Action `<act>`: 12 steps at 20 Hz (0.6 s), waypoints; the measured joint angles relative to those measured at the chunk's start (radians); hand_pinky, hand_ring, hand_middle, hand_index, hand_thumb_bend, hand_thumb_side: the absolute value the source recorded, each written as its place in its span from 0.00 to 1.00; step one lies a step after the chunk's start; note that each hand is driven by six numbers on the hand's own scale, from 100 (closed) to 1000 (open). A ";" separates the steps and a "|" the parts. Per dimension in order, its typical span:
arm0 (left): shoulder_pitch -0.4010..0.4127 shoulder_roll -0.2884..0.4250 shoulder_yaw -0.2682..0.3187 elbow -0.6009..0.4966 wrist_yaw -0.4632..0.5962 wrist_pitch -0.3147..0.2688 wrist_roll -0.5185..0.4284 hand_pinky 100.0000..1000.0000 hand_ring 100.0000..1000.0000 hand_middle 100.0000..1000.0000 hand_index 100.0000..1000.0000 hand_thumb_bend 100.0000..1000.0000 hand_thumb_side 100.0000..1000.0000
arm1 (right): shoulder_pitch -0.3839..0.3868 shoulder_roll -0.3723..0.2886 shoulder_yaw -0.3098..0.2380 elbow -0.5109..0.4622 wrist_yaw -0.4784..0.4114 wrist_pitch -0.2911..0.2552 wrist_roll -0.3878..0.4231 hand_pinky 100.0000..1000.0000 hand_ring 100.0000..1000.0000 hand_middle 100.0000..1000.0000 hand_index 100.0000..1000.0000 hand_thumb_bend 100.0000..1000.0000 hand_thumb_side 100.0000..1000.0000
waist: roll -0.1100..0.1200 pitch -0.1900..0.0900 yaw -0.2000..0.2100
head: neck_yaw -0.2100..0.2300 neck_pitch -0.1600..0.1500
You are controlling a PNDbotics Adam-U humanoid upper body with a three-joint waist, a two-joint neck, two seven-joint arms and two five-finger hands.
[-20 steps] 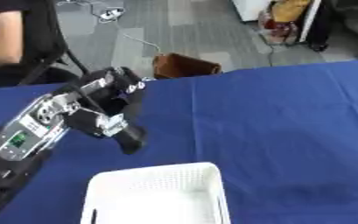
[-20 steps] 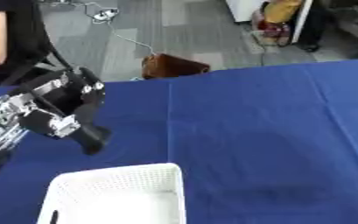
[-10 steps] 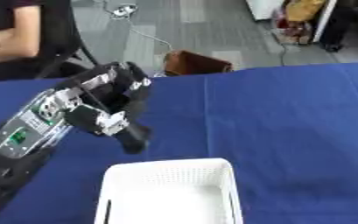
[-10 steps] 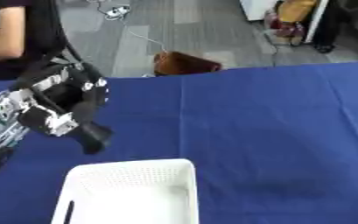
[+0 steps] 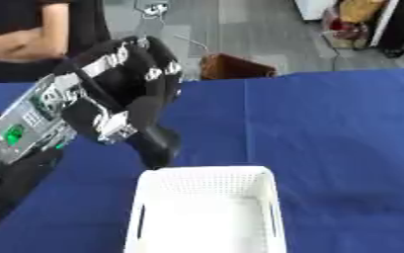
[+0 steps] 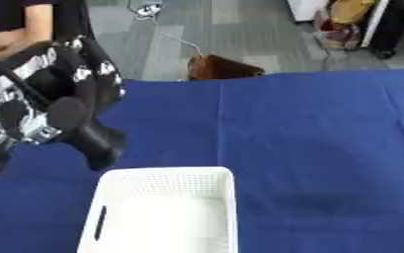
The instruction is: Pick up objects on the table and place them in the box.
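Left eye view: my left hand (image 5: 123, 106) hangs above the blue table (image 5: 343, 128), just beyond the far-left corner of the white box (image 5: 207, 212). Its fingers are curled inward and hold a dark cylindrical object, which points down toward the box's far rim. The box sits at the near edge, perforated walls showing, its inside bare. A brown bag (image 5: 231, 66) stands on the grey floor past the table's far edge, behind the box.

Right eye view: the same hand (image 6: 62, 116) shows left of the box (image 6: 166, 212), fingers bunched together. No loose objects can be made out on the cloth around the box.
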 measured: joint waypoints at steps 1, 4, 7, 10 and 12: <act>0.000 0.000 0.000 -0.002 0.006 0.001 -0.001 0.00 0.00 0.00 0.01 0.00 0.40 | 0.002 0.000 0.000 0.000 0.000 0.001 0.001 0.68 0.80 0.80 0.92 0.83 0.68 | 0.000 -0.002 0.000 | 0.000 0.000; -0.001 0.003 0.000 -0.003 0.020 0.005 -0.005 0.00 0.00 0.00 0.01 0.00 0.41 | 0.003 0.003 0.000 -0.001 0.000 0.003 0.003 0.68 0.80 0.80 0.92 0.84 0.68 | 0.000 -0.006 -0.001 | 0.000 -0.001; -0.004 0.003 0.000 -0.003 0.029 0.012 -0.012 0.00 0.00 0.00 0.01 0.00 0.41 | 0.003 0.009 0.000 -0.001 0.000 0.003 0.003 0.68 0.80 0.80 0.92 0.84 0.68 | 0.000 -0.006 -0.010 | 0.000 -0.002; -0.012 0.002 -0.001 -0.003 0.036 0.023 -0.023 0.00 0.00 0.00 0.01 0.00 0.42 | 0.002 0.009 0.000 -0.001 0.000 0.003 0.003 0.68 0.80 0.80 0.92 0.84 0.68 | 0.000 -0.006 -0.019 | 0.000 -0.002; -0.022 -0.003 -0.007 -0.002 0.037 0.032 -0.032 0.00 0.00 0.00 0.02 0.00 0.43 | 0.001 0.011 0.001 -0.001 0.000 0.003 0.003 0.68 0.80 0.80 0.92 0.84 0.68 | 0.000 -0.006 -0.031 | 0.001 -0.002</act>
